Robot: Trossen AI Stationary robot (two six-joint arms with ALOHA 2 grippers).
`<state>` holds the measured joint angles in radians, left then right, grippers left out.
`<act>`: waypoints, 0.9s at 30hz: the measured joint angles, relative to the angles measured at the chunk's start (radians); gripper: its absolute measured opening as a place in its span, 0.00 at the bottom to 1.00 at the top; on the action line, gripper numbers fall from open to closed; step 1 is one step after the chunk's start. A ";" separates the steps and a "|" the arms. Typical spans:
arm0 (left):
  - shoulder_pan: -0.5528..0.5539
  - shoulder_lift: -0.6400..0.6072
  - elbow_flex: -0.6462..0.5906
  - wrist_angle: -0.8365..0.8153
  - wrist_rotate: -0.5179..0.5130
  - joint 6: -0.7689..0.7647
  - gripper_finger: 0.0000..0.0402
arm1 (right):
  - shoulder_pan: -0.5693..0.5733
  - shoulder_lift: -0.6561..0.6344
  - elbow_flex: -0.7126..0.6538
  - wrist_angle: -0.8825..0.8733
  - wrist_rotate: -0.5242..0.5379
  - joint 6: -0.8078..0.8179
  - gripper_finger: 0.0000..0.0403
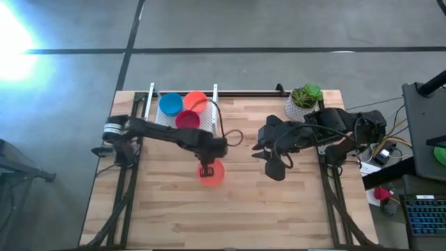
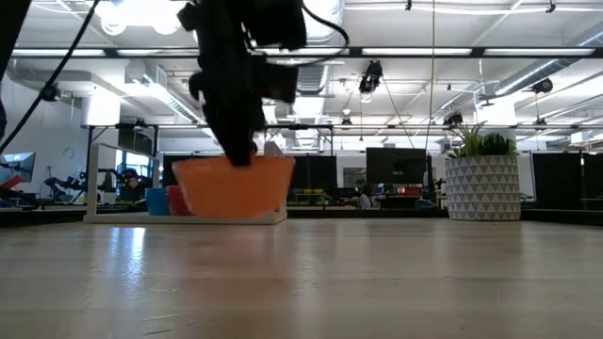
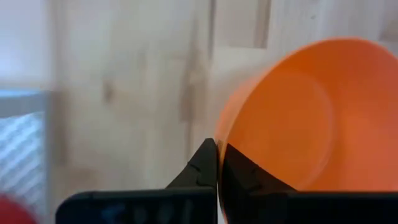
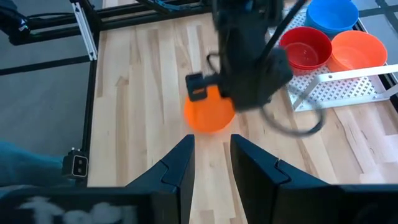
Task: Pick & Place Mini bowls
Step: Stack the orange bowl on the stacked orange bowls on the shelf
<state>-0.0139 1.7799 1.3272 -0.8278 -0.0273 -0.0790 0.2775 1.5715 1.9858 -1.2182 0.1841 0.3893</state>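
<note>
An orange mini bowl (image 1: 212,173) is seen just left of centre in the high view, held above the wooden table (image 1: 279,209), with the left gripper (image 1: 206,169) set down over its rim. In the left wrist view the two dark fingers (image 3: 208,168) are shown pressed together on the wall of that bowl (image 3: 292,118), one outside and one inside, so the rim is pinched between fully closed jaws. In the low view the bowl (image 2: 234,186) is pictured left of centre, tilted slightly, with the dark arm descending into it from the top of the frame; it is not touching the tabletop. Three more bowls are shown in the upper left of the high view, gathered on a white perforated tray (image 1: 209,120): a blue bowl (image 1: 170,104), an orange bowl on the tray (image 1: 196,100) and a red bowl (image 1: 187,120). The right gripper (image 4: 211,152) is held above the table right of centre in the high view, empty, its fingers (image 4: 180,162) parted a moderate way and pointed toward the gripped bowl. A white patterned plant pot (image 1: 301,104) is seen at the upper right of the table, beside the right arm.
</note>
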 joint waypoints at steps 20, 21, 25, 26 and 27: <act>0.500 -0.406 0.012 -0.243 -0.104 0.021 0.00 | 0.000 -0.001 0.000 0.004 0.001 -0.008 0.25; 0.538 -0.402 0.012 -0.241 -0.105 0.021 0.00 | 0.000 -0.001 0.000 0.005 0.000 -0.008 0.25; 0.686 -0.359 0.012 -0.196 -0.102 -0.010 0.00 | 0.000 -0.001 0.000 0.005 0.001 -0.007 0.25; 0.719 -0.342 0.012 -0.176 -0.102 -0.023 0.00 | 0.000 -0.001 0.000 0.005 0.000 -0.008 0.25; 0.749 -0.325 0.011 -0.152 -0.098 -0.031 0.00 | -0.001 -0.001 0.000 0.005 0.001 -0.008 0.25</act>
<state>0.7350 1.4546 1.3384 -0.9801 -0.1254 -0.1103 0.2768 1.5707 1.9858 -1.2137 0.1848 0.3817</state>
